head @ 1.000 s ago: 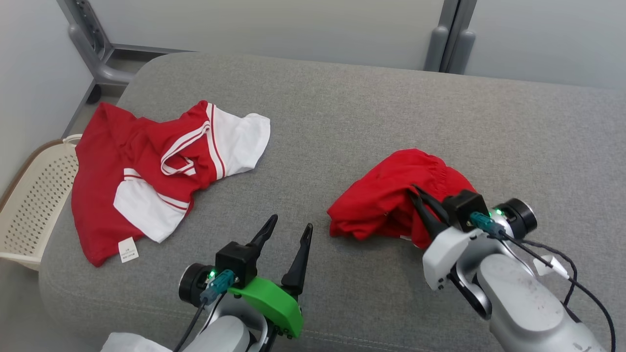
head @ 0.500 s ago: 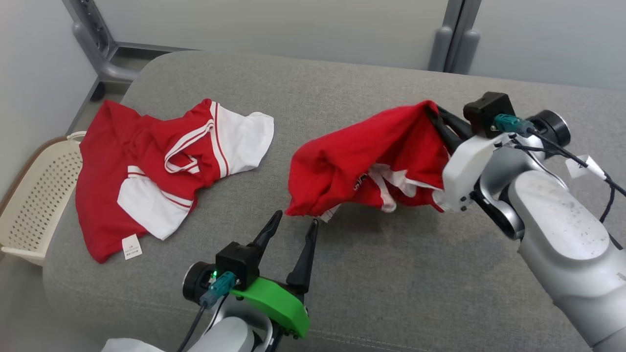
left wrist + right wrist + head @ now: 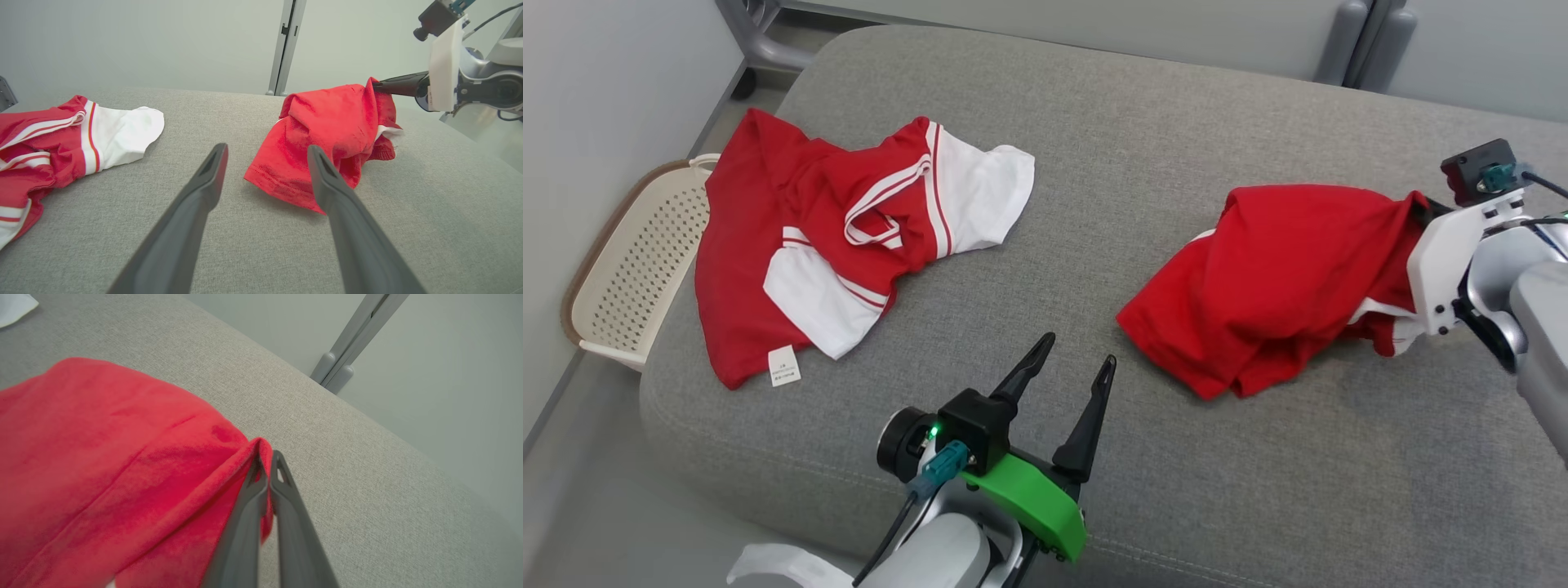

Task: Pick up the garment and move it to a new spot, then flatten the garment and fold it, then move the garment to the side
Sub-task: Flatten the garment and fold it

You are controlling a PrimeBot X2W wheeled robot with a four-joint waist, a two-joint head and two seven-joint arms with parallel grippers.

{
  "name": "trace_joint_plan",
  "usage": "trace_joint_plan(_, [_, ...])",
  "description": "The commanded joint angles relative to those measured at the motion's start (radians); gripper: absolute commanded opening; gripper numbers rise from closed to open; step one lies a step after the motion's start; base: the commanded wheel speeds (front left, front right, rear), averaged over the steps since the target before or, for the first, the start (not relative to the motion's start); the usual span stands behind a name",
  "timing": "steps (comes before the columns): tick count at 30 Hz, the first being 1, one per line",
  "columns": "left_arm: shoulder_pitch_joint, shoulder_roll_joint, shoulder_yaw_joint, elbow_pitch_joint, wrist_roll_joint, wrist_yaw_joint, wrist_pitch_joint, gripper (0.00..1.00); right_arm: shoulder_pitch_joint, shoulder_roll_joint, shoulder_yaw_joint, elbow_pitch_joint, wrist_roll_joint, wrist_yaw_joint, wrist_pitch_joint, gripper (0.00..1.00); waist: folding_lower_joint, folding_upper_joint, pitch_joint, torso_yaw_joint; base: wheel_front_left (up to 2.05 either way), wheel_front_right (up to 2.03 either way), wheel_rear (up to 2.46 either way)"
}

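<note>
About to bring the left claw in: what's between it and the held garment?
Only bare cushion lies between the left claw and the garment; the head view shows that short gap.

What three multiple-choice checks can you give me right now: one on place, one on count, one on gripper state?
1. Where does the beige basket sit relative to the grey cushion?
A) on top of it
B) off its left edge
C) off its right edge

2. How many garments are in the head view?
A) two
B) one
C) three

3. What is the right gripper doing?
A) standing open above the cloth
B) shut on nothing
C) shut on the plain red garment

Answers:
1 B: the basket stands beside the cushion's left edge, by the wall.
2 A: the plain red garment and a red-and-white shirt.
3 C: in the right wrist view its fingers pinch a red fold, while the left gripper stands open and empty.
</note>
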State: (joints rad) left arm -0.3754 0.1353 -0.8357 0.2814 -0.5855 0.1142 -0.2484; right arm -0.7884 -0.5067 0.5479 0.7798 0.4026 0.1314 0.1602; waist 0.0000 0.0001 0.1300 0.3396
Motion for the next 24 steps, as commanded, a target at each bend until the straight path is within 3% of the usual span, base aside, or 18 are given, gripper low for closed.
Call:
trace_joint_plan(1, [-0.007, -0.004, -0.001, -0.002, 0.006, -0.003, -0.005, 1.00, -0.011, -0.011, 0.002, 0.010, -0.006, -0.001, -0.006, 0.00, 0.0000, -0.0001, 0.015, 0.015, 0.00, 0.00, 0.00])
trace_joint_plan(6, [0.010, -0.008, -0.007, 0.013, -0.008, -0.005, -0.006, 1.00, -0.003, -0.037, 0.019, 0.034, -0.001, -0.001, -0.042, 0.00, 0.0000, -0.0001, 0.012, -0.007, 0.00, 0.00, 0.00])
trace_joint_plan(12, [0.002, -0.011, 0.003, 0.046, -0.031, -0.016, 0.005, 1.00, 0.039, -0.024, 0.043, 0.038, 0.011, -0.001, -0.080, 0.00, 0.0000, -0.0001, 0.019, -0.094, 0.00, 0.00, 0.00])
trace_joint_plan(13, [-0.005, -0.014, 0.007, 0.058, -0.041, -0.021, 0.007, 1.00, 0.046, -0.020, 0.045, 0.037, 0.013, -0.001, -0.091, 0.18, 0.0000, -0.0001, 0.022, -0.110, 0.00, 0.00, 0.00])
trace_joint_plan(14, [-0.012, -0.017, 0.013, 0.070, -0.053, -0.028, 0.008, 1.00, 0.052, -0.014, 0.048, 0.036, 0.017, -0.001, -0.101, 0.46, 0.0000, -0.0001, 0.024, -0.128, 0.00, 0.00, 0.00])
trace_joint_plan(15, [-0.021, -0.018, 0.017, 0.082, -0.061, -0.035, 0.009, 1.00, 0.060, -0.005, 0.052, 0.037, 0.020, -0.001, -0.112, 1.00, 0.0000, -0.0001, 0.026, -0.146, 0.00, 0.00, 0.00])
trace_joint_plan(24, [-0.117, -0.039, 0.114, 0.258, -0.170, -0.084, 0.017, 1.00, 0.110, 0.032, 0.114, -0.018, 0.062, -0.001, -0.213, 1.00, 0.0000, -0.0001, 0.031, -0.320, 0.00, 0.00, 0.00])
